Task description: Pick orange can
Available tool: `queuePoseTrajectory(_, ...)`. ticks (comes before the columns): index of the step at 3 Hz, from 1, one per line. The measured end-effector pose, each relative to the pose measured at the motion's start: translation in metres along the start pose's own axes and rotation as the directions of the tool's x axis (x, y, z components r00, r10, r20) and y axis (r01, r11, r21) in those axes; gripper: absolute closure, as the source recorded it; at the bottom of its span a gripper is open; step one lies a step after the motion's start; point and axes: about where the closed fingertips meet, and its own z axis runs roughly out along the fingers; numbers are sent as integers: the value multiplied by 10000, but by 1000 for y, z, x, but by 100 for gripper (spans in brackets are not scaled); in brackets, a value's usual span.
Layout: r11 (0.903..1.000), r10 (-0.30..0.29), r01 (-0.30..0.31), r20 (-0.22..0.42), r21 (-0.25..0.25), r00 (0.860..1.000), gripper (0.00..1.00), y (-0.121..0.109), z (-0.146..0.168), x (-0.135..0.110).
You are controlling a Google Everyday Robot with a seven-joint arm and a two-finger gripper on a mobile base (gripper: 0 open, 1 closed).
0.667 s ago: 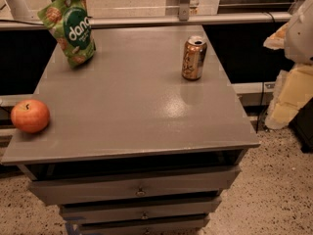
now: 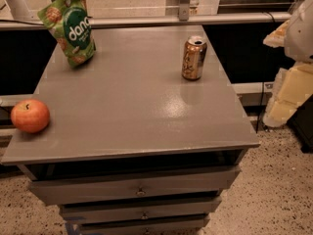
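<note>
Orange can (image 2: 194,58): stands upright on the desk top (image 2: 127,102), close to the right edge and toward the far right corner, a little in from the far edge. Coppery body with pale markings and a silver rim on top. Nothing touches it.

Gripper (image 2: 291,94): the pale, cream-coloured blocky part at the right border of the view seems to be it. It hangs off the desk, out beyond the right edge and over the floor, well apart from the can. It is fully open.

Green snack bag (image 2: 68,26): at the far left corner of the desk, standing and tilted, taller than the can.

Apple (image 2: 30,115): orange-red, at the left edge near the near left corner, well apart from both the bag and the can.

Desk: grey, with a smooth top that shows a dull sheen in front of the can. Three drawers (image 2: 137,190) are stacked below the near edge, each with a small knob.

Floor (image 2: 283,180): speckled and light, seen to the right of the desk.

Rail (image 2: 146,21): a pale bar running along behind the far edge.
</note>
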Motion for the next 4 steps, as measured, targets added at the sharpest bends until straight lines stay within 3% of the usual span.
queuePoseTrajectory(1,9994,290,-303,708,183,9971,0,-17,16,-5)
queuePoseTrajectory(2,9966,705,-766,1669,305,9835,0,-47,53,-16)
queuePoseTrajectory(3,9889,1184,-1380,2697,550,9556,0,-81,89,-23)
queuePoseTrajectory(4,9772,1615,-2014,3795,675,9110,0,-111,116,-32)
